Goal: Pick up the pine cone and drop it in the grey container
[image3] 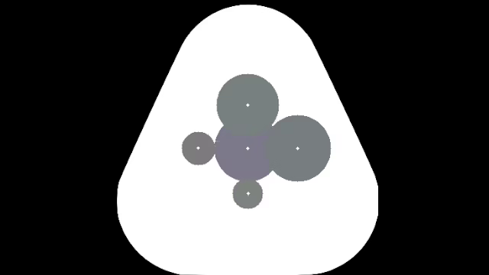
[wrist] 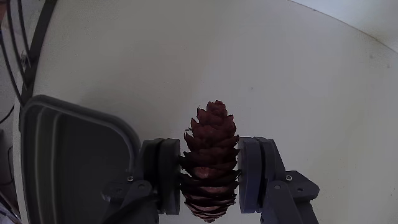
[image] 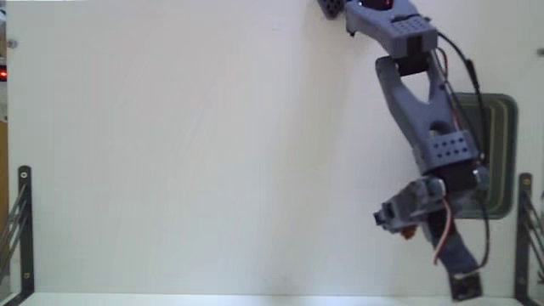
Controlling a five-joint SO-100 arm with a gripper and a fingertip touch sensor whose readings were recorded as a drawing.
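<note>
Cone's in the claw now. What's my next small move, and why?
Probably shift the claw sideways toward the container, which lies at wrist-view left. The cone is clamped between both fingers, but it hangs over bare table, outside the rim. Releasing now would likely miss; get it over the dark inside first.

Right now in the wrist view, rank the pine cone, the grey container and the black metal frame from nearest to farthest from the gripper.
1. Pine cone: clamped between the fingers of the gripper, centre of the view.
2. Grey container: just left of the left finger, lower left.
3. Black metal frame: upper left corner, beyond the container.
</note>
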